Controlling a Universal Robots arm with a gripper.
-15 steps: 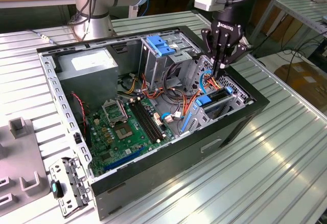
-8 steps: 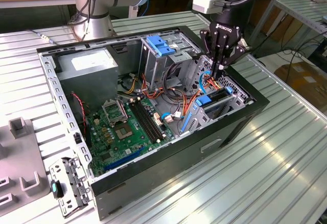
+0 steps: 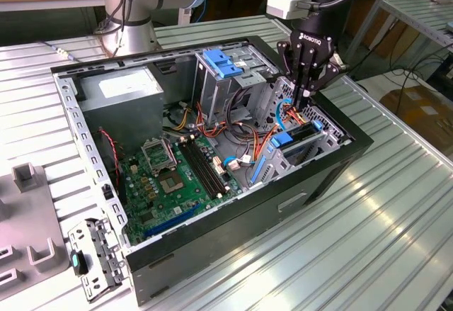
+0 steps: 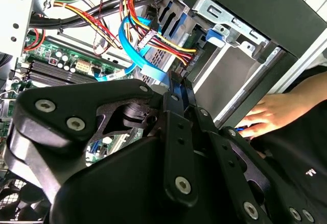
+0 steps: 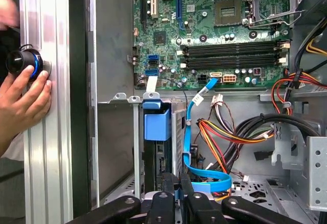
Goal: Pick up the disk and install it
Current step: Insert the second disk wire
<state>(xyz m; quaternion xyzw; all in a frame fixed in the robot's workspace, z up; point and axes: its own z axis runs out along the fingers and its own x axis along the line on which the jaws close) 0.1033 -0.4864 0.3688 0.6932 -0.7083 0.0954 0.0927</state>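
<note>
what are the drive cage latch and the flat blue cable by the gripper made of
Latch: looks like moulded plastic, light blue, matte with soft edges. Flat cable: seems flexible plastic-sheathed ribbon, glossy blue, bending in a loop. Gripper fingers: probably black anodised metal, with visible screws.

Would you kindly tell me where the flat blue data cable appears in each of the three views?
Exterior view: the blue cable curves inside the case, just to the exterior view's left of the gripper.
Second wrist view: the blue cable loops beside the red-and-yellow wires, beyond the gripper.
First wrist view: the blue cable runs from the motherboard toward the gripper.
Shared landmark: the motherboard.
</note>
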